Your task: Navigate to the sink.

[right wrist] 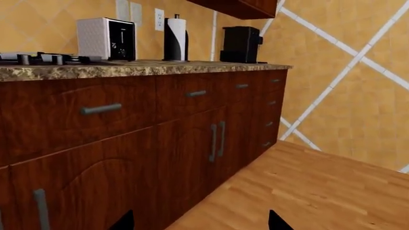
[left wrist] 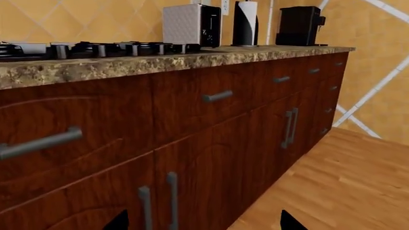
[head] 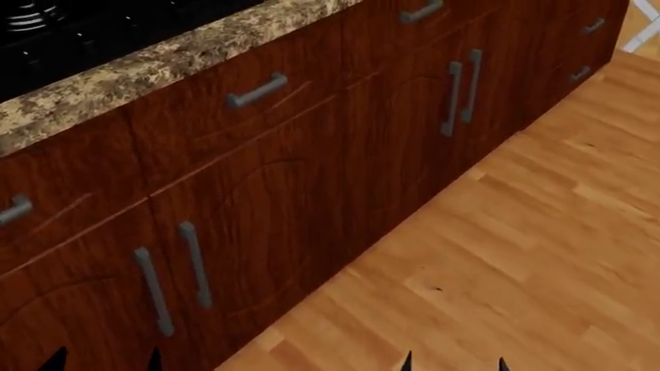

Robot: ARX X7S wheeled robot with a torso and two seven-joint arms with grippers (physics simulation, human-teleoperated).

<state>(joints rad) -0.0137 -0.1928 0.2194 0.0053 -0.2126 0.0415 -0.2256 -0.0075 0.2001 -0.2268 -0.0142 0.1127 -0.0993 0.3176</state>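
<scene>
The sink is out of view in every frame. I face a run of dark wood cabinets [head: 309, 178] under a speckled granite counter [head: 154, 66]. A black cooktop [head: 62, 31] with ringed burners sits on the counter at the upper left; it also shows in the left wrist view [left wrist: 96, 48]. My left gripper [head: 103, 362] hangs low in front of a cabinet door, open and empty, only its black fingertips showing [left wrist: 201, 223]. My right gripper [head: 454, 363] hangs over the wooden floor, open and empty [right wrist: 198, 221].
On the counter stand a white toaster [left wrist: 190, 24], a paper towel roll [left wrist: 245, 23] and a black coffee machine [left wrist: 299, 26]. The counter ends at a tiled yellow wall [right wrist: 345, 81]. Wooden floor [head: 495, 255] stretches to the right of the cabinets.
</scene>
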